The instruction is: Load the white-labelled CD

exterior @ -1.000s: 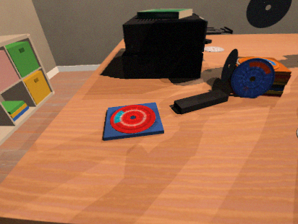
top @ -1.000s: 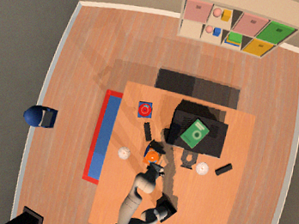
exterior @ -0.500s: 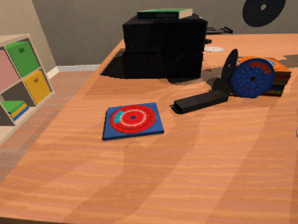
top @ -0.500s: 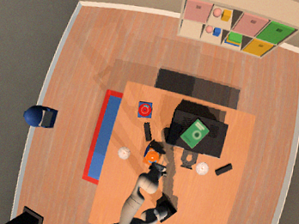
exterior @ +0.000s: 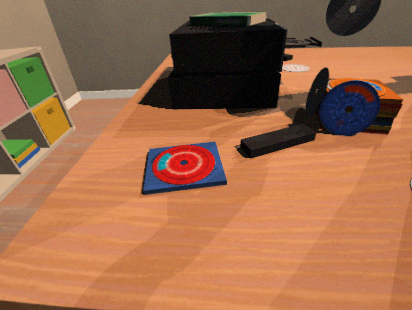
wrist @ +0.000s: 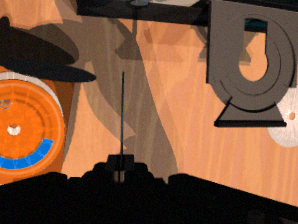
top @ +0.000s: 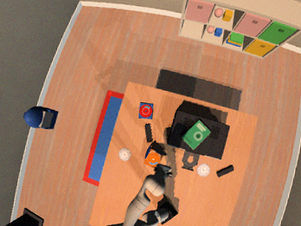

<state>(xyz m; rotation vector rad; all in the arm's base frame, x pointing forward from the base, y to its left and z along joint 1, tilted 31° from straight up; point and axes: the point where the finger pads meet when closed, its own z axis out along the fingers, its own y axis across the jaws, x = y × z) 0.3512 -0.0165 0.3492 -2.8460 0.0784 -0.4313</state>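
My gripper (wrist: 121, 171) (top: 164, 168) is shut on the edge of a thin CD (wrist: 122, 115), which stands edge-on in the wrist view. In the exterior view this CD (exterior: 352, 15) hangs in the air at the top right and shows a dark face; I cannot tell its label. The black CD player (top: 206, 138) (exterior: 225, 65) stands at the back of the table. Its tray (wrist: 255, 65) (top: 189, 160) (exterior: 300, 42) is out, and the round recess is empty. A white CD (wrist: 285, 127) (top: 203, 170) (exterior: 295, 68) lies flat on the table beside the tray. A second white CD (top: 125, 153) lies left of my arm.
A green book (top: 196, 133) (exterior: 227, 19) lies on the player. An orange CD (wrist: 22, 130) (top: 153, 158) tops a stack of cases; a blue CD (exterior: 348, 108) leans against the stack. A red CD (exterior: 183, 164) (top: 145, 111) lies on a blue case. A black remote (exterior: 278, 140) and a black block (top: 225, 170) lie nearby.
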